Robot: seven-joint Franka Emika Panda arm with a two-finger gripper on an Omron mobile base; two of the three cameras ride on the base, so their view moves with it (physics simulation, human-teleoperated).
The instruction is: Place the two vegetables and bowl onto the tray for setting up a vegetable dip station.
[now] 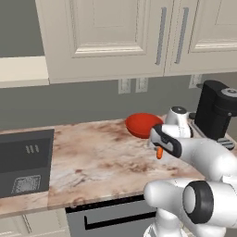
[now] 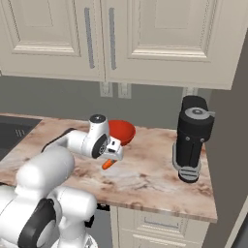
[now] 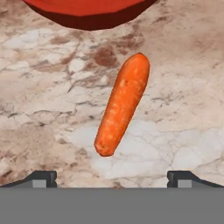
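**Observer:** Where were you at that point?

**Operator:** I had the gripper point(image 3: 112, 179) hanging over the counter point(image 1: 92, 157) with its fingers spread wide and nothing between them. The carrot point(image 3: 122, 104) lay flat on the marble just beyond the tips, centred between them. My guess is I'd lined the hand up that way so the jaws could drop on either side of it.

**Observer:** And its lie?

**Operator:** In the hand view it ran slightly aslant, narrow end toward me, thick end toward the bowl point(image 2: 121, 131). I judged the grasp would need to cross its short width.

**Observer:** Where was the bowl?

**Operator:** Just past the carrot, near it but apart, red and sitting toward the back of the counter. It was still on the marble, so that part of the job looked undone. I couldn't pick out the tray or a second vegetable.

**Observer:** Anything farther back?

**Operator:** A black coffee machine point(image 2: 193, 138) stood at the right end of the counter, well apart from the carrot. Wall outlets point(image 1: 133, 85) sat behind, under the cabinets point(image 1: 115, 37).

**Observer:** Any writing or brand?

**Operator:** None I could read anywhere.
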